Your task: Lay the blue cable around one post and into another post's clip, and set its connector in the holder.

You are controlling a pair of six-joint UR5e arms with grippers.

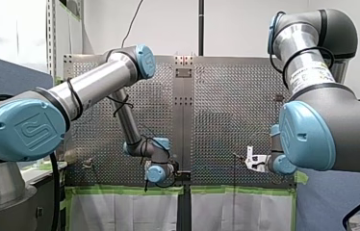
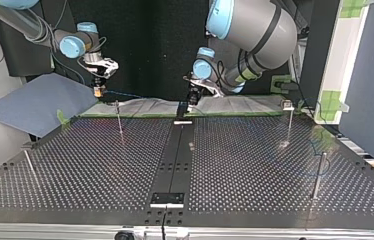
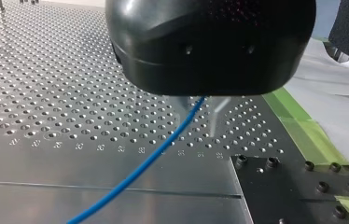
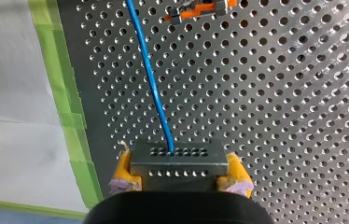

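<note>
At the top view's left edge, an outer post stood on the perforated table. Further right, the right gripper hung over the table's far edge, just beyond a thin post. In its wrist view, the yellow pads pressed on both ends of a dark connector and held it clamped. The blue cable left the connector's face and ran ahead over the holes, passing beside an orange and metal clip.

In the top view the cable stretched as a thin line through the air, rightward to the left gripper. That gripper hung above the far end of the table's dark central strip. In the left wrist view the cable came out from under the black gripper body and slanted down over the table. Whether that gripper pinched the cable or only let it pass could not be told.

Further right stood a capped post. Near the table's right edge stood a right-hand post. A faint bluish curve, seemingly more cable, lay on the table between those two.
</note>
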